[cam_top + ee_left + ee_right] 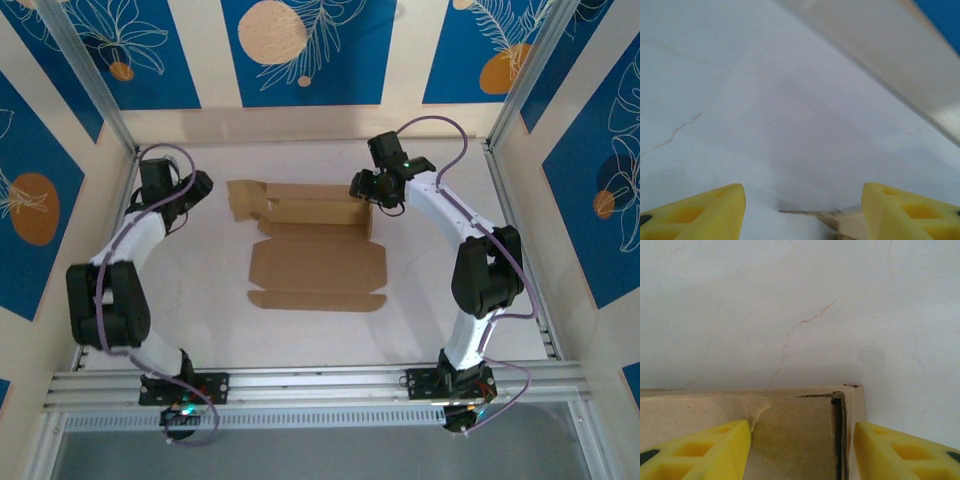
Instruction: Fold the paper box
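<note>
The brown paper box (318, 268) lies mid-table, its lid panel flat toward me and its far part folded into low walls (305, 205). My right gripper (363, 190) hangs at the right end of those walls. In the right wrist view its yellow fingers (725, 450) are open (801, 429) and straddle the box's folded corner (805, 440), where a doubled side flap stands. My left gripper (203, 184) is off the box's left end, open (802, 196) over bare table. A pointed cardboard tab (847, 220) lies by its right finger (905, 212).
The white marbled tabletop (200, 300) is bounded by metal frame posts (90, 75) and blue patterned walls. A pale rail (890, 65) crosses the left wrist view. A metal rail (320, 385) runs along the near edge by the arm bases.
</note>
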Robot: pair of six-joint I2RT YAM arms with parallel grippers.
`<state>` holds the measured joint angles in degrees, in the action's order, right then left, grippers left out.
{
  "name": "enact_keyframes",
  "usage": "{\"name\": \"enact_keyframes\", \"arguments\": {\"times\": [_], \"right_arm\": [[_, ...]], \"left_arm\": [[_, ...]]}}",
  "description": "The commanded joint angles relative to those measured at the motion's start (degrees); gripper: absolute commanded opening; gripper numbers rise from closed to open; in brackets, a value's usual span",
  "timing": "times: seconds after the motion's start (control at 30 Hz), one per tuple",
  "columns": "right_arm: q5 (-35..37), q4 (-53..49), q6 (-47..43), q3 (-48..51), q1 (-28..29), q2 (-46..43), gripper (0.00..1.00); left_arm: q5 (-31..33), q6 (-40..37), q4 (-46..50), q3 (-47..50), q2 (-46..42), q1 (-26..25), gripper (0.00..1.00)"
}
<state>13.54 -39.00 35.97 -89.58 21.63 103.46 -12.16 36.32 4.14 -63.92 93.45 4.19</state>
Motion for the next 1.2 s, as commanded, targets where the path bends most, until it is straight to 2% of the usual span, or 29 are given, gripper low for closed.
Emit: {"name": "enact_keyframes", "arguments": {"times": [0.0, 0.13, 0.23, 0.4, 0.7, 0.83, 0.97, 1.17], "right_arm": [[0.0, -4.0, -1.2, 1.4, 0.8, 1.6, 0.58], [0.1, -4.2, -1.2, 1.3, 0.9, 1.6, 0.58], [0.2, -4.1, -1.1, 1.2, 0.9, 1.7, 0.58], [0.2, -4.2, -0.7, 0.7, 1.0, 2.3, 0.58], [-0.3, -4.2, -0.6, 0.0, 0.9, 2.7, 0.58], [-0.5, -4.1, -1.9, -0.2, 0.6, 2.9, 0.58], [-1.4, -3.6, -3.1, -0.4, 0.2, 3.1, 0.58], [-2.4, -3.4, -4.3, -0.8, 0.1, 3.7, 0.58]], "left_arm": [[-7.4, 2.5, 0.4, -6.3, 7.5, 0.4, 0.62], [-15.6, 1.8, 2.7, -13.3, 16.8, 0.2, 0.60], [-19.2, -1.0, 3.2, -14.5, 18.9, -0.7, 0.60], [-25.5, -1.4, -1.1, -10.1, 16.5, -2.5, 0.58], [-30.5, 1.9, -11.0, 0.9, 10.3, -4.4, 0.55], [-30.4, -0.5, -11.0, 3.1, 7.6, -5.6, 0.54], [-24.7, -11.5, -2.4, 1.8, 4.5, -8.5, 0.56], [-19.2, -19.8, -2.9, 4.0, 1.1, -12.7, 0.56]]}}
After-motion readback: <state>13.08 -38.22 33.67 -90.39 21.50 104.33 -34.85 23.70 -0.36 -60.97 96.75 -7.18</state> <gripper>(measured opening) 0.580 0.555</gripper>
